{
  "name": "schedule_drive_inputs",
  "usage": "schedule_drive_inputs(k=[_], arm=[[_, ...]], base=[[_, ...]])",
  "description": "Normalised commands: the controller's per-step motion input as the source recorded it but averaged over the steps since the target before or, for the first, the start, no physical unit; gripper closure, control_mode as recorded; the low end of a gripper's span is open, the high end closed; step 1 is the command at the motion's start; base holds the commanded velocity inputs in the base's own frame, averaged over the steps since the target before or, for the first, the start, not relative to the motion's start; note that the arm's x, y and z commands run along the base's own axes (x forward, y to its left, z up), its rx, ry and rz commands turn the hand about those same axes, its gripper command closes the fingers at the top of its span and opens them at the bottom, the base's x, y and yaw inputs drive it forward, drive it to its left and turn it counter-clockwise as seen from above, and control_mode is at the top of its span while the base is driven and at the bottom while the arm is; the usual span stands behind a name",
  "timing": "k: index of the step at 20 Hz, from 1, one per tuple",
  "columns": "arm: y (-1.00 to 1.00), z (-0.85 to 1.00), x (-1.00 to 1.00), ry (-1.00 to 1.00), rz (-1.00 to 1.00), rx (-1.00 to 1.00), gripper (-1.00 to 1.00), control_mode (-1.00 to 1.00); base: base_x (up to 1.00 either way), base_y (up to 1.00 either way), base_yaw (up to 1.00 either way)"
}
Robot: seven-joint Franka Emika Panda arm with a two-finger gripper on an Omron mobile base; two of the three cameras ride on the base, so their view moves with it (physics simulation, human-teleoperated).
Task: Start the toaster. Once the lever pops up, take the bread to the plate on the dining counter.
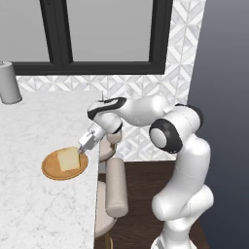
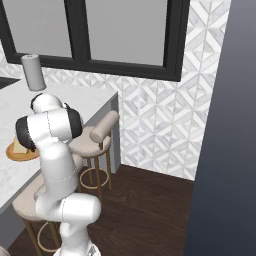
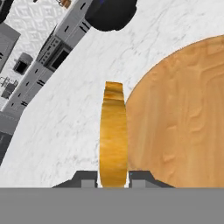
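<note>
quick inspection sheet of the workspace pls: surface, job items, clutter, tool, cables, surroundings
Surface: white marble counter, straight edge on the stool side.
Job's things: bread upright over the round plate, near the counter's edge; whether it touches the plate cannot be told. In the hand view its crust edge stands between the fingertips beside the plate.
Clutter: grey cylinder at the far end of the counter.
Grippers: tool shut on the bread's edge.
Cables: nothing seen.
Surroundings: beige padded stools along the counter, black-framed window, patterned tile wall, dark wood floor.
</note>
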Motion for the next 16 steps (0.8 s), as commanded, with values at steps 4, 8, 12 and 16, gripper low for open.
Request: schedule_drive_inputs(k=[4, 8, 12, 16], arm=[[0.04, -0.37, 0.17, 0.01, 0.09, 0.00, 1.00, -1.00], [0.06, -0.19, 0.39, 0.00, 0.04, 0.00, 1.00, -1.00], [0.11, -0.23, 0.36, 0.00, 0.02, 0.00, 1.00, -1.00], [0.18, -0.23, 0.10, 0.00, 0.02, -0.03, -1.00, -1.00]], base=[[0.00, 0.00, 0.00], [0.00, 0.00, 0.00], [0.00, 0.00, 0.00], [0.00, 0.00, 0.00]])
